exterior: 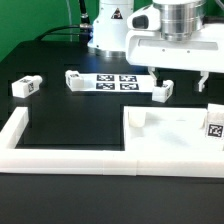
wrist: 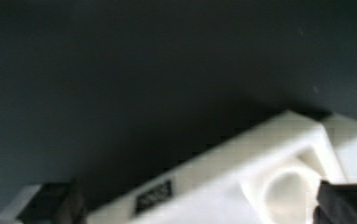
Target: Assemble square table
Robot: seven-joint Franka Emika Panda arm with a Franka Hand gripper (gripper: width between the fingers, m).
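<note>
gripper (exterior: 178, 76) spread wide above the tabletop's far edge, the tabletop (exterior: 165, 135) resting by the border wall (exterior: 60, 152) at the near edge; i'd centre a leg between the jaws before lowering.

The table (exterior: 60, 125) is matt black, with a green patch (exterior: 15, 20) far off at the exterior view's left. The tabletop slab (exterior: 170, 138) is plain white and bears one black-and-white tag (exterior: 214, 128). The border wall (exterior: 60, 158) is white all over. The marker board (exterior: 115, 82) is white, printed with four black-and-white tags. One of the legs is white with a small dark tag. The gripper (exterior: 178, 80) has a white body and dark fingers (exterior: 151, 72). In the wrist view the white tabletop's edge shows a black tag patch.
</note>
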